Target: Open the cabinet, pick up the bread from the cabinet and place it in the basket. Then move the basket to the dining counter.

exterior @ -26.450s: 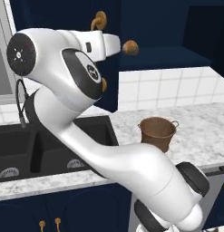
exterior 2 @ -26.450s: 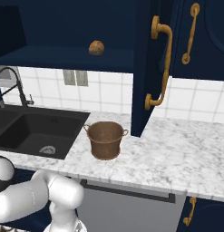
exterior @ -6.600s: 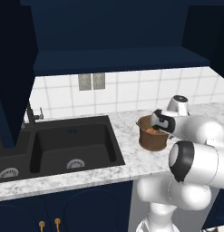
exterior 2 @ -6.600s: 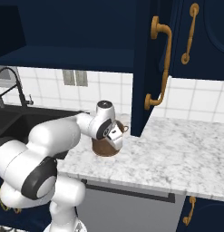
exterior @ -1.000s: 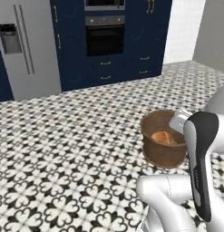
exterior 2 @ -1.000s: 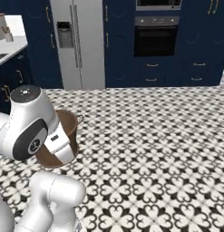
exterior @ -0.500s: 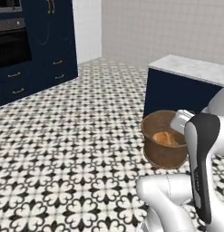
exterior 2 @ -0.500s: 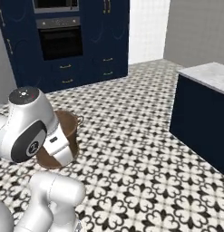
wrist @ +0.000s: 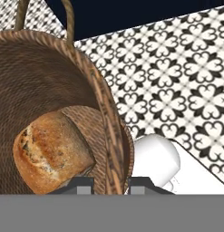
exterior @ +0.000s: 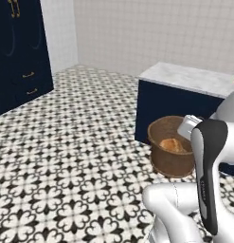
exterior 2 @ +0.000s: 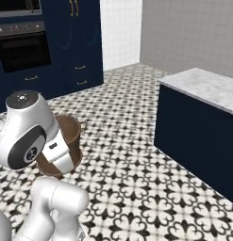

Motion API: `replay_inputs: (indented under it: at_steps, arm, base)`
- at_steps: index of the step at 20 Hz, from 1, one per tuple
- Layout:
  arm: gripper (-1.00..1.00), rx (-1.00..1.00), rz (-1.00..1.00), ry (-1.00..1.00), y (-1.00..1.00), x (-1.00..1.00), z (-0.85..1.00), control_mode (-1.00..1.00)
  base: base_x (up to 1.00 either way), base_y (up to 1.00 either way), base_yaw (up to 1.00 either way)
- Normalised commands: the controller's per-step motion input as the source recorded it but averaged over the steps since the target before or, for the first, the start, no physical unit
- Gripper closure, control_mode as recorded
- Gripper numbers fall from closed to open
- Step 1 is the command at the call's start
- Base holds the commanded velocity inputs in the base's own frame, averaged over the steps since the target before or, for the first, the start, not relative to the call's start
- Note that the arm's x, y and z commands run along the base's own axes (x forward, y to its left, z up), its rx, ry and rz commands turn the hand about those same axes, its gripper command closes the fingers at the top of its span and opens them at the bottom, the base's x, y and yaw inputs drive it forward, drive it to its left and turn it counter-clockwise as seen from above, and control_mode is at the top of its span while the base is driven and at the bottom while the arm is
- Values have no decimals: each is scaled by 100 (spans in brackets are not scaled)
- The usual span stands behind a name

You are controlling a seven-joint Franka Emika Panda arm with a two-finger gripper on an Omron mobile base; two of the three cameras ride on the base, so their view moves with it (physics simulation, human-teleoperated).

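Gripper [wrist: 110,183] pinches the basket [exterior: 171,153] rim — fingertips cropped; bread [wrist: 52,152] half-hidden by the wall.

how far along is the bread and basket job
Done: the bread lies inside the basket. In hand: the fingers pinch the basket's rim, carrying it above the patterned floor. Left: setting the basket on the dining counter, just ahead.

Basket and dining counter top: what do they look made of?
The basket looks like woven brown wicker, matte: fine plaited ribs on wall and rim. The dining counter top looks like white-grey marble, smooth with faint veining, though it could be an imitation; its base is plain navy.
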Motion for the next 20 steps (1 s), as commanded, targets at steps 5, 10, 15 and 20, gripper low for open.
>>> replay_inputs:
  at_steps: [5,10,15,20]
  arm:
    - [100,0,0,0,0,0,0,100]
    - [100,0,0,0,0,0,0,100]
    - [100,0,0,0,0,0,0,100]
    - [100,0,0,0,0,0,0,100]
  base:
    - [100,0,-35]
    - [100,0,-30]
    - [100,2,-28]
    - [100,42,-40]
